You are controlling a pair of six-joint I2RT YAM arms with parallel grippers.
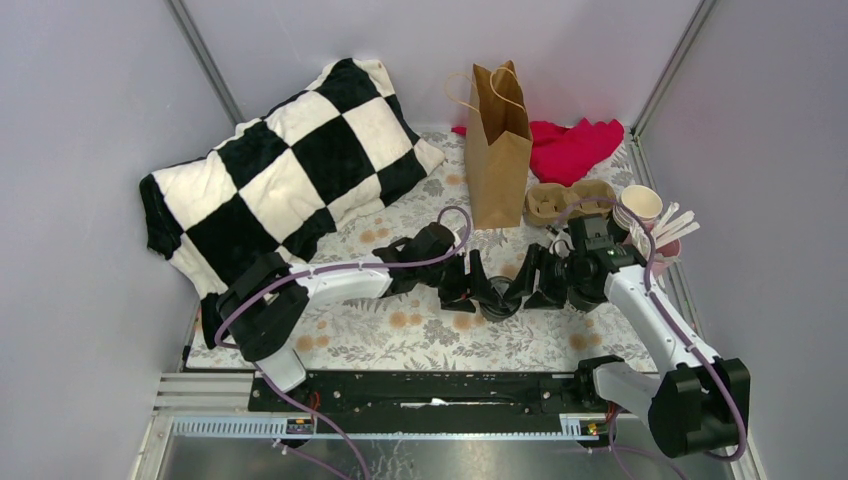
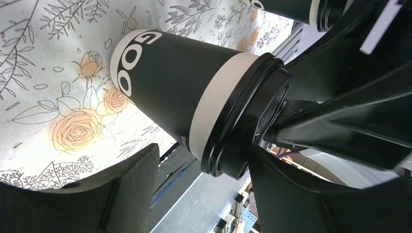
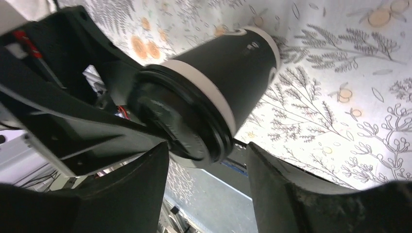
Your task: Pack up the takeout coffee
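A black takeout coffee cup with a white band and a black lid stands on the floral tablecloth between both grippers. My left gripper is open. In the left wrist view its fingers flank the lid end of the cup, with a gap on the left side. My right gripper is open too. In the right wrist view its fingers straddle the same cup's lid without closing. A second black cup shows at the top edge of the left wrist view.
A brown paper bag stands upright behind the grippers. A cardboard cup carrier, a white paper cup and a pink cup of stirrers sit at the right. A checkered pillow lies at the left, and a red cloth at the back.
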